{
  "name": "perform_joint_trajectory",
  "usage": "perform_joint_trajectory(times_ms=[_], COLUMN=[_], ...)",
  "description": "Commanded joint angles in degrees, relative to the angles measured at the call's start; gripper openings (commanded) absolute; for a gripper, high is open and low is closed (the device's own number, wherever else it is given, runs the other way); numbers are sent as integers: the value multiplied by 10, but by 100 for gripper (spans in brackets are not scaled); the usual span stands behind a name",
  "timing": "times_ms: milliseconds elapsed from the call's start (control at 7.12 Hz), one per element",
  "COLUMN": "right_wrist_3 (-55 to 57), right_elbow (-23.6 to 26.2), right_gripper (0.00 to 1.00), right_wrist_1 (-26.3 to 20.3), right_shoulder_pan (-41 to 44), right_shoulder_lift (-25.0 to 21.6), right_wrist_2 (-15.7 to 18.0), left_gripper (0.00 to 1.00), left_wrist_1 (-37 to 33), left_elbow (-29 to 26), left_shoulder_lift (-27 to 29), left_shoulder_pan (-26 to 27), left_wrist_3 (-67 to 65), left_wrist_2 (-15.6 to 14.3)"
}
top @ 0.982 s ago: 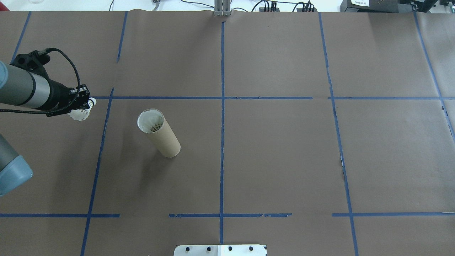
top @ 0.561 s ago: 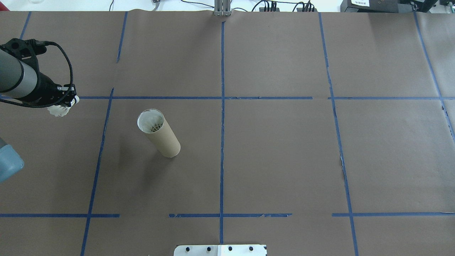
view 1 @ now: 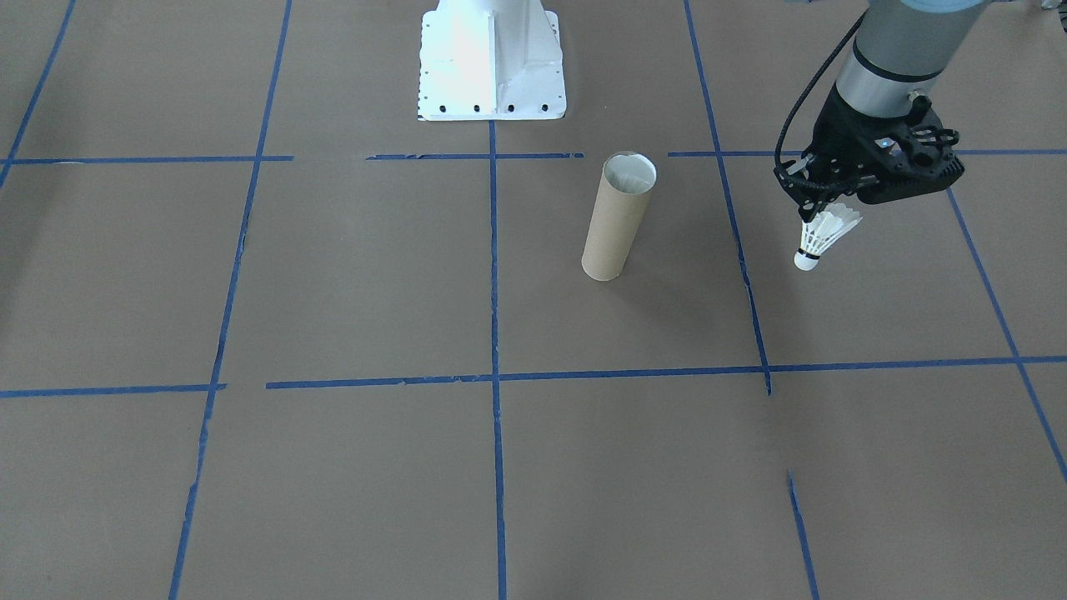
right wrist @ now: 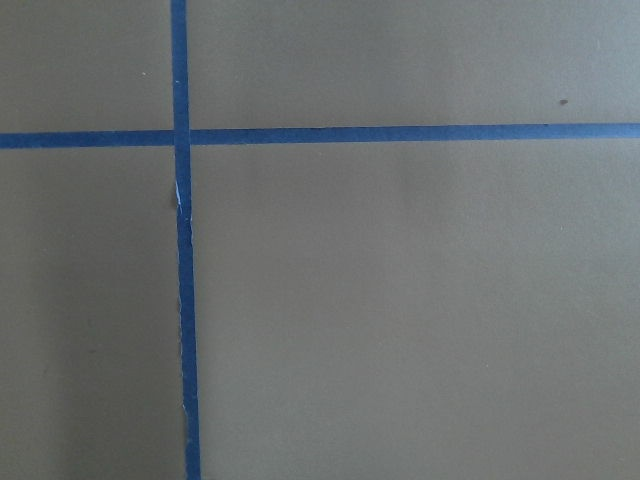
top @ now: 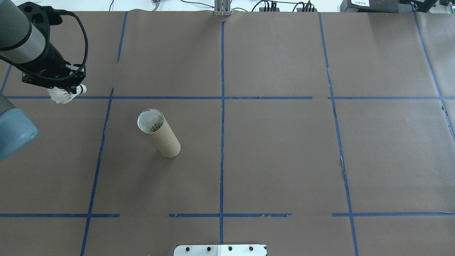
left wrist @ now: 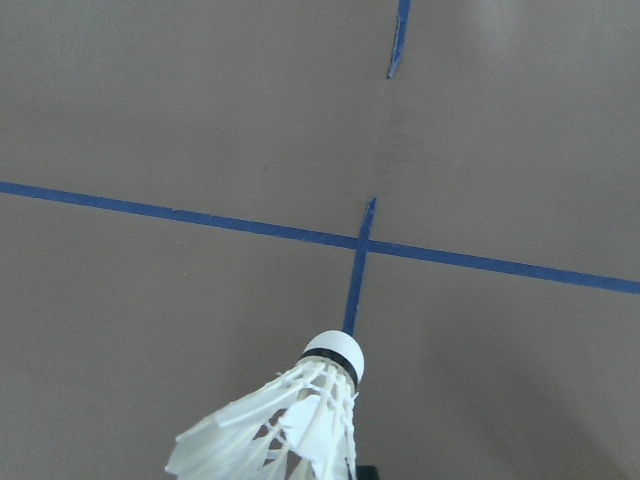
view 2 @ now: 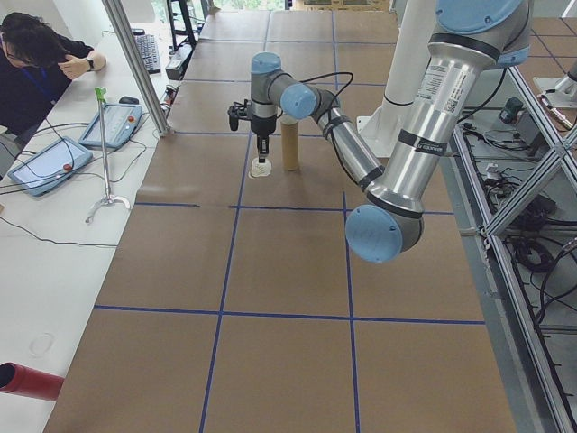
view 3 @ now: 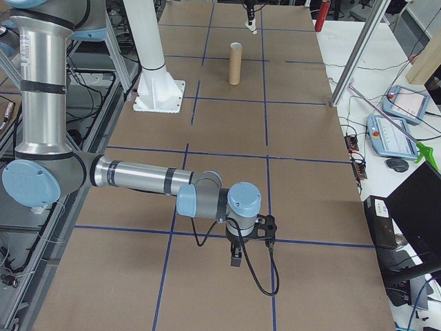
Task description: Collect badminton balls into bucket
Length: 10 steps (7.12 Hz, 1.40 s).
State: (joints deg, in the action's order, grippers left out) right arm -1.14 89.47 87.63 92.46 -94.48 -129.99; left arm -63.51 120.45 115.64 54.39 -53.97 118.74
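1. the left gripper (view 1: 821,218) has its fingers pinching the feathered skirt of the shuttlecock (view 1: 821,236), which hangs cork down above the counter (view 1: 350,275) (clear of the paper in the front view).
2. over the last second the arm swung out toward the counter's left edge, then back toward its far left corner, the shuttlecock carried along.
3. the tube (top: 158,132) stands upright left of the counter's middle, well apart from the shuttlecock, with white feathers already showing inside its mouth.
4. i judge the pick done and the carry to the tube yet to come.
5. the right gripper (view 3: 235,258) hovers near the counter's right end; i cannot tell how its fingers stand.
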Motion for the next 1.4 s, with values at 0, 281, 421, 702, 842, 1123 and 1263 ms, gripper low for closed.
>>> perform_joint_trajectory(times_ms=[0,281,421,702,842,1123,1263], right_wrist_3=[0,0,0,0,0,0,0], right_elbow=[0,0,0,0,0,0,0], right_gripper=[100,100,100,100,100,100,100], right_wrist_1=[0,0,0,0,0,0,0], right_shoulder_pan=[0,0,0,0,0,0,0], right_shoulder_lift=[0,0,0,0,0,0,0], right_wrist_2=[-1,0,0,0,0,0,-1], left_gripper=[0,0,0,0,0,0,0], left_wrist_1=[140,236,278,324,324,325,325], left_elbow=[42,43,40,-12,-44,-104,-123], left_shoulder_lift=[59,129,162,232,258,309,328], left_shoulder_pan=[-11,-38,-41,-53,-58,-70,-75], left_wrist_3=[4,-2,-2,-3,-3,-17,-27], left_wrist_2=[19,19,19,18,18,18,18])
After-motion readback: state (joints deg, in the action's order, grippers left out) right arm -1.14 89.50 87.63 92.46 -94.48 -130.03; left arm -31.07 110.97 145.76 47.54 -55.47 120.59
